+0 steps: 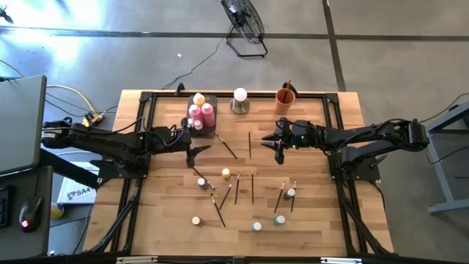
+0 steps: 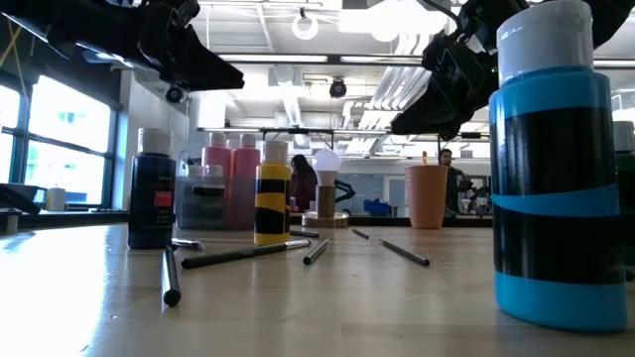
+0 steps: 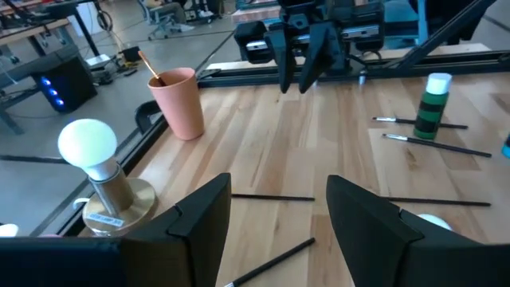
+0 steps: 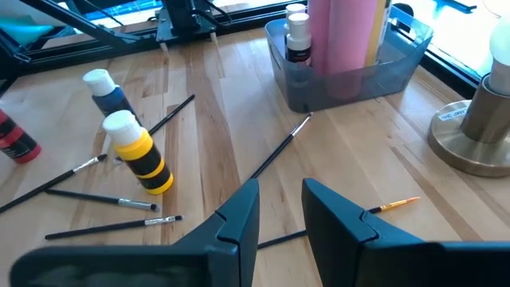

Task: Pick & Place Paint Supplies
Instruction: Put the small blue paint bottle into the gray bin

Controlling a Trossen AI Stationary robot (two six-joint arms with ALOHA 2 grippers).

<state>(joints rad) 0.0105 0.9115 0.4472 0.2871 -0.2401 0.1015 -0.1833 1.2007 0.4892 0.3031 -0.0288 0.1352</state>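
left gripper [image 1: 196,150]: jaws wide, nothing in them, hovering at 9 o'clock
right gripper [image 1: 277,143]: narrow gap, empty, 2 o'clock
right wrist only: orange-tipped brush [image 4: 393,205] at lower right

Two paintbrushes lie on the wood between the two grippers. Scattered paintbrushes [image 1: 252,188] and small bottles [image 1: 226,174] crowd the near half; grey tray [image 1: 211,133], seemingly full, blocks the far edge left of centre.

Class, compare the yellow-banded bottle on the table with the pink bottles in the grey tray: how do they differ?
The yellow-banded bottle is small, with black stripes and a white cap; the pink bottles are larger and plain pink. The yellow-banded bottle stands on the bare wood among loose brushes; the pink bottles stand inside the grey tray. Both stand upright, untouched by either gripper.
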